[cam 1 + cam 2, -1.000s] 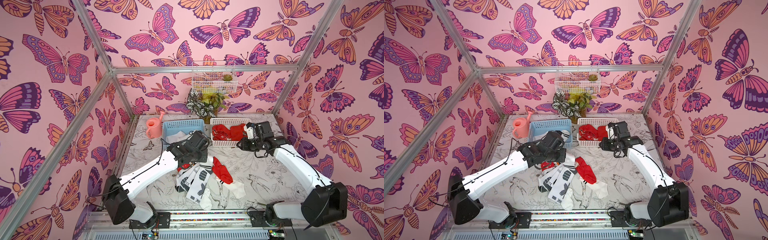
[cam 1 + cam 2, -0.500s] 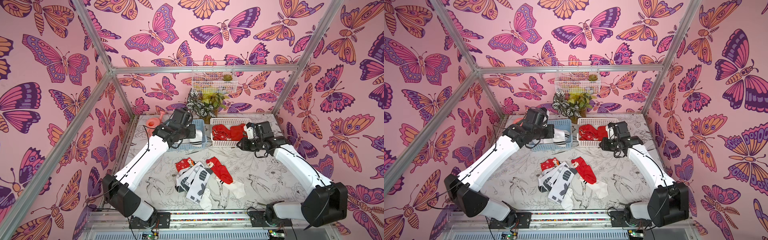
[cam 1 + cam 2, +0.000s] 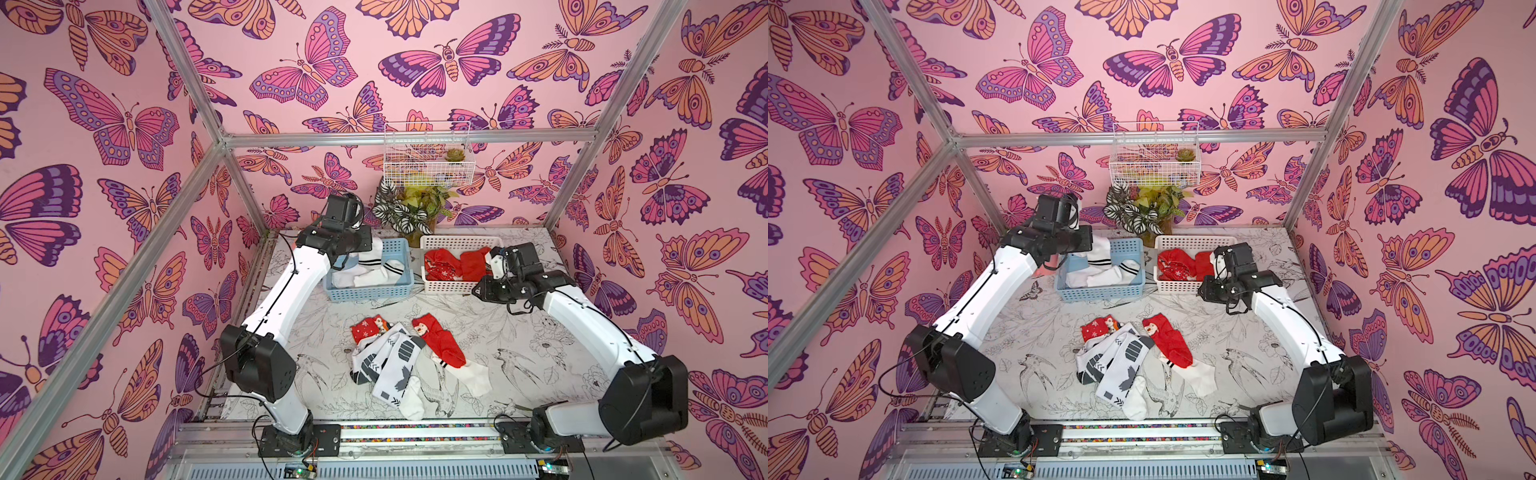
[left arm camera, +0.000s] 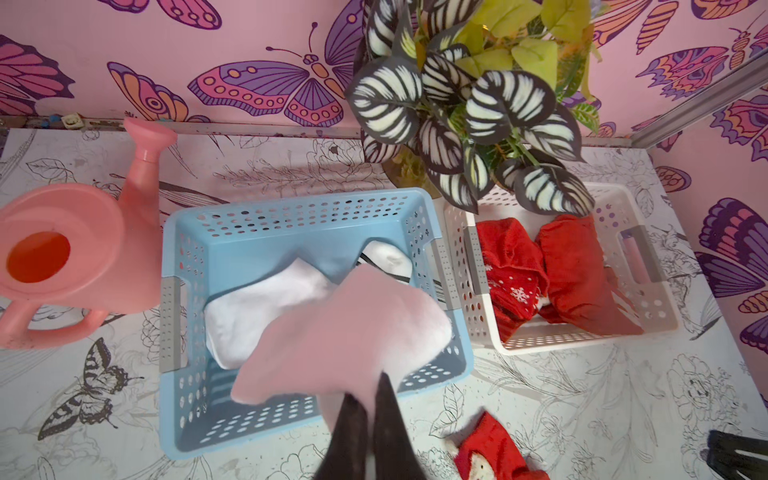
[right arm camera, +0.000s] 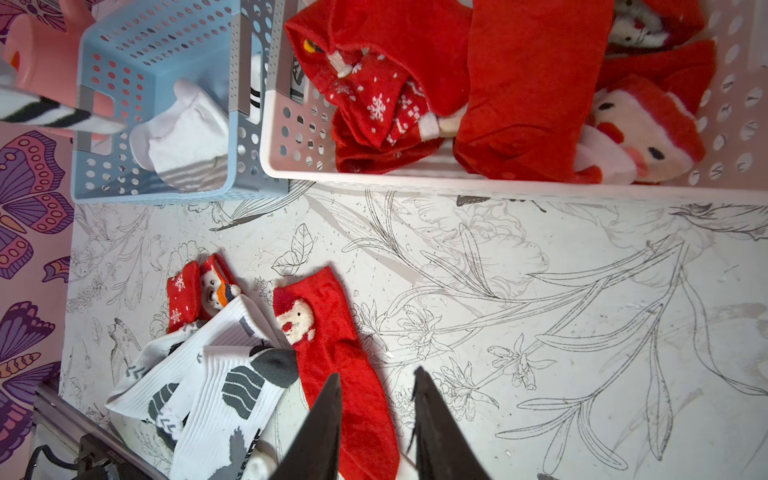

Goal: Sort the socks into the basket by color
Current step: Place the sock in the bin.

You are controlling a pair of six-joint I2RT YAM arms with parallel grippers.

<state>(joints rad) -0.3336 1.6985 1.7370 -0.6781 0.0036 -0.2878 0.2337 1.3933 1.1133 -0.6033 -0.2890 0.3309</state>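
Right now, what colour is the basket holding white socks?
Light blue; the basket shows best in left wrist view.

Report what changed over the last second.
The left gripper lifted a white fabric sock from the loose pile and carried it back over the blue plastic basket, still shut on it. The right gripper, the red socks in the white plastic basket and that pile stayed put.

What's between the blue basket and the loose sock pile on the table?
Nothing. Only bare printed tabletop separates the blue basket from the sock pile. It shows in both top views and the right wrist view.
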